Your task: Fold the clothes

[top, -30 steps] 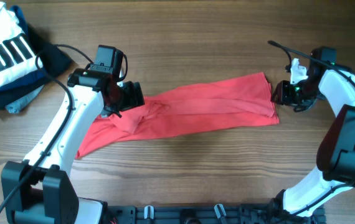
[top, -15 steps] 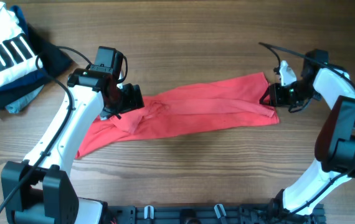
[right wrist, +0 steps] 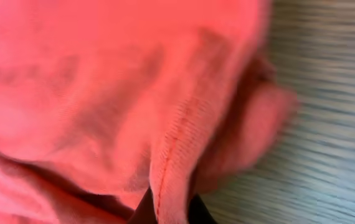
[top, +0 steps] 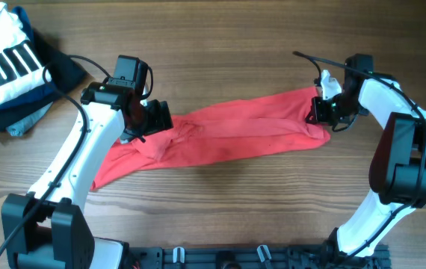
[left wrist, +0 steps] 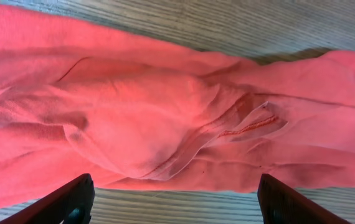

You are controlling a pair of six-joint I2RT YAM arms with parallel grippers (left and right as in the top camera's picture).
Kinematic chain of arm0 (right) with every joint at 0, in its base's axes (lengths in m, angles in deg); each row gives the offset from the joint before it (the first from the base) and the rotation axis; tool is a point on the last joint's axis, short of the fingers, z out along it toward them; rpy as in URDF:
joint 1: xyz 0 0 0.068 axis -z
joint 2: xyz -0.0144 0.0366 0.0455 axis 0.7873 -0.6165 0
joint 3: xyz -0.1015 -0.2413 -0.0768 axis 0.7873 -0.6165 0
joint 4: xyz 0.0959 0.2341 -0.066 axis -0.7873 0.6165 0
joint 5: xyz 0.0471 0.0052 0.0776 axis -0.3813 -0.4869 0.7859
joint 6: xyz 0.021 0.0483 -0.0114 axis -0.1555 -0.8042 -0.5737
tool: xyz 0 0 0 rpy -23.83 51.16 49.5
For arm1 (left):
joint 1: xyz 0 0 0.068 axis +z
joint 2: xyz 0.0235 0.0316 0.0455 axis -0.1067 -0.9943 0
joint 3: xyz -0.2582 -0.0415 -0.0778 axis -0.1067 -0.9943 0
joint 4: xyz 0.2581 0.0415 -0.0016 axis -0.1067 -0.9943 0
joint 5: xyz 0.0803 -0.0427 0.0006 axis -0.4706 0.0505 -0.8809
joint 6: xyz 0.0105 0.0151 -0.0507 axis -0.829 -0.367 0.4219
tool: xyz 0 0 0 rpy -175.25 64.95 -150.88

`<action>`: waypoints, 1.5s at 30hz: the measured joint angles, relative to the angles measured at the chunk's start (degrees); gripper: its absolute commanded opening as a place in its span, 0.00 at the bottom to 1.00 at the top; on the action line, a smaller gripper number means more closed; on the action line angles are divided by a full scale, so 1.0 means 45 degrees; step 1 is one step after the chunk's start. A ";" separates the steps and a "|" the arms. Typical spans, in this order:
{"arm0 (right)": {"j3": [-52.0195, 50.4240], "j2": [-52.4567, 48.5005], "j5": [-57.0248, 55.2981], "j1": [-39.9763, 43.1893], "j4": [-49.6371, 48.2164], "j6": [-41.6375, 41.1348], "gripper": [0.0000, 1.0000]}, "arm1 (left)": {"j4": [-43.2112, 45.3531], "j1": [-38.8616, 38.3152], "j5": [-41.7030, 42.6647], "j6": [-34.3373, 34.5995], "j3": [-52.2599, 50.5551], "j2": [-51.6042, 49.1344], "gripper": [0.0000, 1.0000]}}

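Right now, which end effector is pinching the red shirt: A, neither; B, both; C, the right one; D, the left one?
C: the right end effector is shut on a hem of the red T-shirt, while the left end effector stands open over the cloth.

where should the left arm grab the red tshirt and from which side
Grip the red T-shirt at its bunched left part, where raised folds and a stitched hem offer an edge to pinch. Come straight down from above: the left gripper hangs over that spot with jaws open. The right gripper is shut on the far end, so the opposite end probably suits.
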 measured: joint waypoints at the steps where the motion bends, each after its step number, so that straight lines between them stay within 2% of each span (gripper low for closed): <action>1: 0.0053 0.0024 -0.0359 0.0097 -0.0010 -0.0340 0.04 | 0.0083 0.0000 -0.0029 0.0000 0.0000 0.0000 0.84; 7: 0.0617 0.0053 -0.2210 0.1719 0.0311 -0.1535 0.04 | 0.0267 0.0549 -0.0257 0.0000 0.0000 0.0000 0.84; 11: 0.1379 0.0160 -0.3191 0.3036 0.0840 -0.1826 0.04 | 0.0272 0.1627 -0.0262 0.0000 0.0000 0.0000 0.84; 15: 0.2011 0.0733 -0.3512 0.3138 0.1515 -0.1889 0.04 | 0.0267 0.2511 -0.0117 0.0000 0.0000 0.0000 0.84; 18: 0.2259 0.1185 -0.3614 0.2380 0.1860 -0.1875 0.04 | 0.0262 0.2633 0.0078 0.0000 0.0000 0.0000 0.84; 25: 0.2341 0.1379 -0.3648 -0.1137 0.2739 -0.1846 0.04 | -0.0117 0.2633 0.0180 0.0000 0.0000 0.0000 0.85; 31: 0.2341 0.1379 -0.3648 -0.3327 0.2764 -0.2288 0.04 | -0.0369 0.2633 0.0233 0.0000 0.0000 0.0000 0.84; 45: 0.2084 0.1375 -0.3619 -0.5270 0.2730 -0.2827 0.05 | -0.0568 0.2633 0.0233 -0.0107 0.0000 0.0000 0.84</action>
